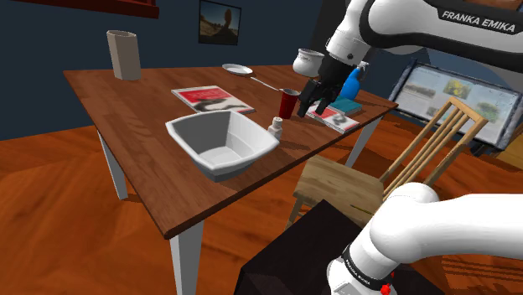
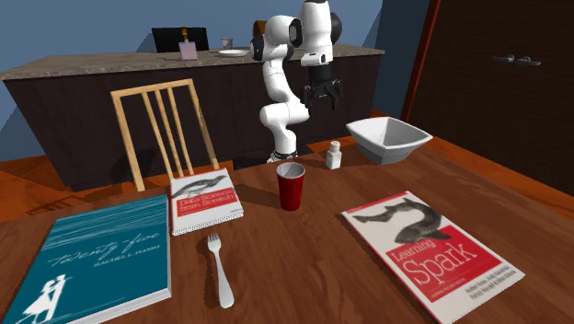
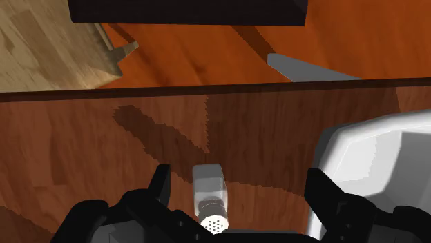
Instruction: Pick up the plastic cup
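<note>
A red cup (image 1: 289,104) stands upright on the wooden table (image 1: 134,105), open end up. In the second exterior view the cup (image 2: 291,186) is near the table's middle, between two books. My black gripper (image 1: 317,105) hangs open above the table, on the cup's side towards the stand, apart from it. In the second exterior view the gripper (image 2: 323,99) is well above the tabletop, behind the cup. In the wrist view the gripper (image 3: 240,190) has its fingers (image 3: 160,183) wide apart, and a small white shaker (image 3: 209,197) stands on the table below, between them. Nothing is held.
A white bowl (image 1: 222,144) sits beside the shaker (image 1: 275,127). Books (image 2: 430,250), (image 2: 205,200), (image 2: 92,260) and a fork (image 2: 219,267) lie around the cup. A tall vase (image 1: 124,54), a plate (image 1: 237,69) and a blue bottle (image 1: 353,81) stand farther off. A wooden chair (image 1: 369,180) is at the table's edge.
</note>
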Controlling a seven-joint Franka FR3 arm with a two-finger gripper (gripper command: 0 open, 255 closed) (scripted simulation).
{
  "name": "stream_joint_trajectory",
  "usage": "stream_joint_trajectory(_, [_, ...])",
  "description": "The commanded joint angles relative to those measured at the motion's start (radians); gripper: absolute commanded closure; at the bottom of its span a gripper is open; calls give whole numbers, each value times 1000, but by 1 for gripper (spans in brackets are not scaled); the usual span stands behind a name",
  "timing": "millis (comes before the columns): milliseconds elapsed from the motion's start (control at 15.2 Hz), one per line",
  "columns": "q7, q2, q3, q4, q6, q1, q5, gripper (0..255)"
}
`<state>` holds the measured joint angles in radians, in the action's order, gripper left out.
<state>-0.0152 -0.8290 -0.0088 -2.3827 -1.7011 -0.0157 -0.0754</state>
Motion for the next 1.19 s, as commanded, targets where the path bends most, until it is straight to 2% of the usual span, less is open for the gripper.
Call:
stream_joint_trajectory(0, [0,0,0,0,0,0,0,0])
stream_joint_trajectory(594, [166,321,-148,220,-35,-28,51,0])
stream_joint_trajectory(1122, [318,637,-260,500,-8,-47,26,0])
